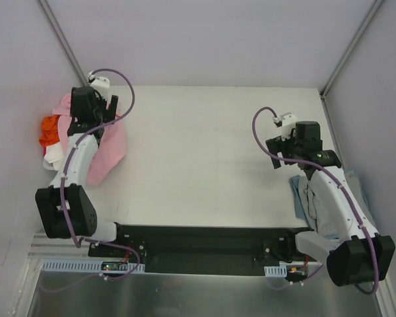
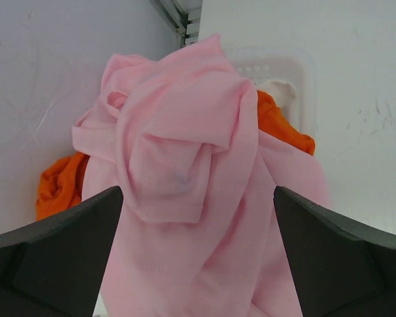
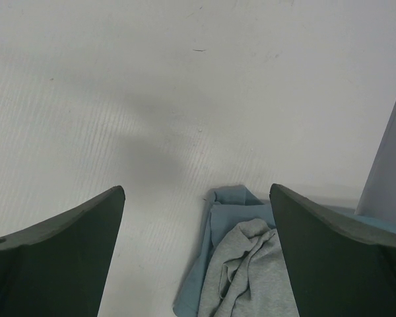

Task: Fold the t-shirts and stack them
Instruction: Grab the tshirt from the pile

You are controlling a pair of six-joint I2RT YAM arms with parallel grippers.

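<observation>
Pink shirt heaped, orange shirt (half hidden)

The left arm reaches from the near edge up along the left edge of the surface. The left tool tilts down, jaws spread wide and empty. The right arm bends along the right edge, and the right tool is likewise wide apart, gripping nothing.

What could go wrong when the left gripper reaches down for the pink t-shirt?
The pink t-shirt is bunched over the orange t-shirt, so the open left gripper may pinch several layers or drag both. The grey shirt lies crumpled directly beneath the right arm, which could snag it when moving.
</observation>
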